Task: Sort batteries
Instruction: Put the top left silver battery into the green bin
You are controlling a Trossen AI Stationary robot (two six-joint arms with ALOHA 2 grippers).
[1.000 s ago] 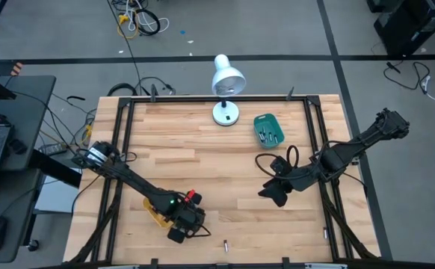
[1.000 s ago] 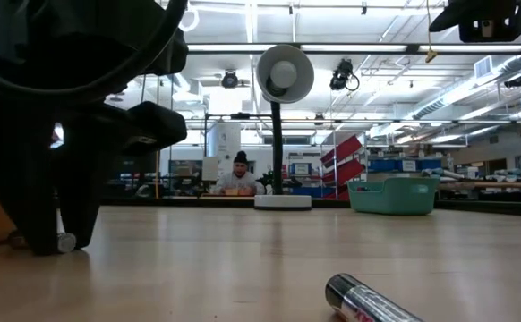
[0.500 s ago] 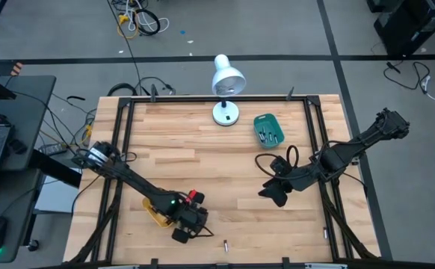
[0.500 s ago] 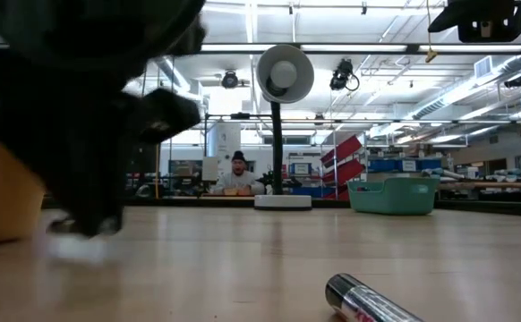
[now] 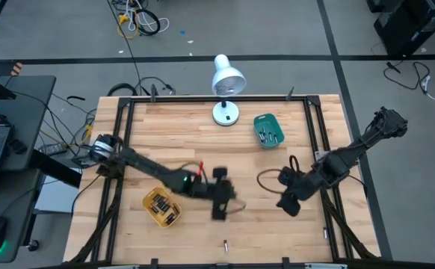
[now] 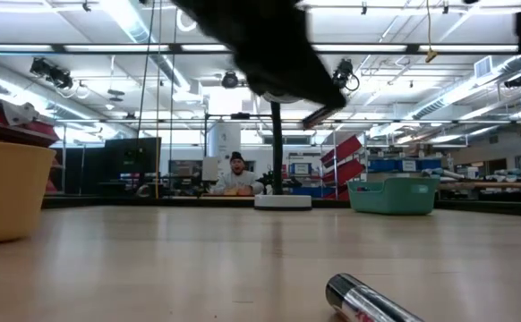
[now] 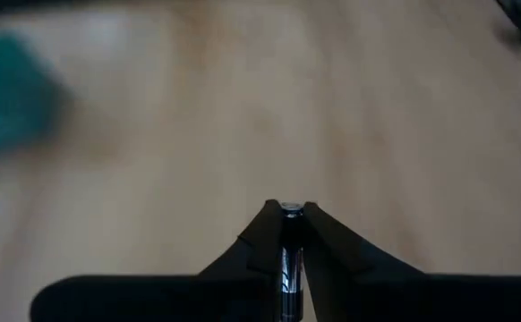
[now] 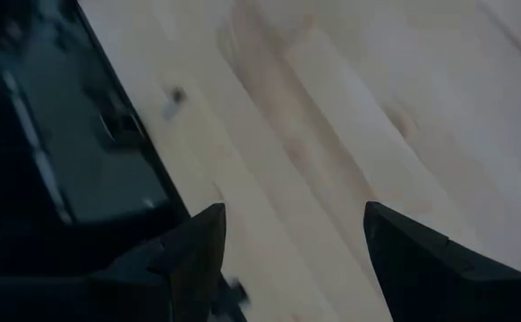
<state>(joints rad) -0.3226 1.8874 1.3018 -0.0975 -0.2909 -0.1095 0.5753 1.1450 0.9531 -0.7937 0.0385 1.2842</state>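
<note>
Left pincer (image 7: 285,234): left wrist view and low view are showing it pinching a battery (image 7: 285,268).
Right pincer (image 8: 287,259): is gaping empty over the bench (image 5: 202,134).

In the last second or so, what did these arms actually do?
The left gripper left the yellow tray and swung toward the table's middle, shut on a battery. The right gripper, open, shifted slightly toward the near edge. The lamp, teal tray and loose battery stayed put.
</note>
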